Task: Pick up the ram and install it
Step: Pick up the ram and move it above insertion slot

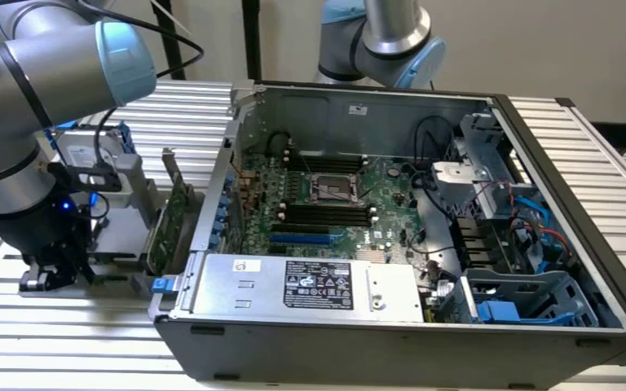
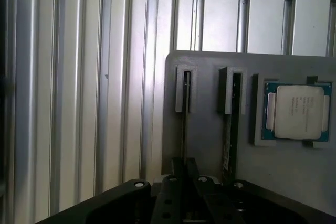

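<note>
The ram (image 2: 185, 109) is a thin dark stick standing on edge in one slot of a grey holder plate (image 2: 205, 145). Its near end runs in between my gripper's (image 2: 184, 164) two black fingers, which sit pressed close on either side of it. A second ram stick (image 2: 229, 129) stands in the neighbouring slot. In the exterior view my gripper (image 1: 56, 274) is low over the holder at the exterior view's left, outside the open computer case (image 1: 574, 244). The black memory slots (image 1: 319, 213) lie on the motherboard above and below the processor socket (image 1: 335, 189).
A square silver processor chip (image 2: 296, 111) lies in a recess of the holder beside the sticks. A green expansion card (image 1: 167, 221) stands upright between my arm and the case wall. A second robot arm (image 1: 384, 41) rises behind the case. The ribbed metal table (image 2: 79, 103) surrounds the holder.
</note>
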`<state>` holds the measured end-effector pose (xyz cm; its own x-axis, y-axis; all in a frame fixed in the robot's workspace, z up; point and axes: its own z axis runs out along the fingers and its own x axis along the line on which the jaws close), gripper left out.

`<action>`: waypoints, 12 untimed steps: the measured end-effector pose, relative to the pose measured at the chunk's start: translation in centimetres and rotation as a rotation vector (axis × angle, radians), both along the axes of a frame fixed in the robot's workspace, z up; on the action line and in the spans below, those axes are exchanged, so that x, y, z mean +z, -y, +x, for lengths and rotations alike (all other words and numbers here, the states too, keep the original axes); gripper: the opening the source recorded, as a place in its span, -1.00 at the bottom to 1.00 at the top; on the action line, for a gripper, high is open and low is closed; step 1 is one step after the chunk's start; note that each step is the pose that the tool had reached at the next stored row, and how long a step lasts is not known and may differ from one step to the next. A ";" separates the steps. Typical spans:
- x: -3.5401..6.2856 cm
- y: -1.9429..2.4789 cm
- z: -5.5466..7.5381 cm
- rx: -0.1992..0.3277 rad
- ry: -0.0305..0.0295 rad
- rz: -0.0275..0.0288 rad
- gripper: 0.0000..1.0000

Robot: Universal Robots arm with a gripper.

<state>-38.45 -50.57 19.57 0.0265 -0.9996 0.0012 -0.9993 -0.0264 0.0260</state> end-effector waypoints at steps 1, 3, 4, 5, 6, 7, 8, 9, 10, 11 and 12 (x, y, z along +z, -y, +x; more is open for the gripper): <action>0.00 0.00 0.0 -0.001 0.0000 0.0001 -1.00; 0.00 0.00 0.0 -0.001 0.0000 0.0000 -1.00; 0.00 0.00 0.0 -0.001 0.0000 0.0000 -1.00; 0.00 0.00 0.0 -0.001 0.0000 0.0001 -1.00; 0.01 0.00 0.0 -0.001 0.0001 0.0001 -1.00; 0.07 0.01 0.0 -0.001 -0.0001 -0.0001 -1.00; 0.19 0.01 0.0 -0.001 -0.0003 -0.0002 -1.00; 0.37 0.01 0.0 -0.001 -0.0002 -0.0001 -1.00; 0.63 0.00 0.0 -0.001 0.0000 0.0000 -1.00; 0.97 0.00 0.0 -0.001 -0.0001 0.0001 -1.00; 1.36 0.00 0.0 -0.001 -0.0001 -0.0001 -1.00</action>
<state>-38.45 -50.58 20.93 0.0258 -0.9997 0.0013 -0.9993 -0.0258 0.0261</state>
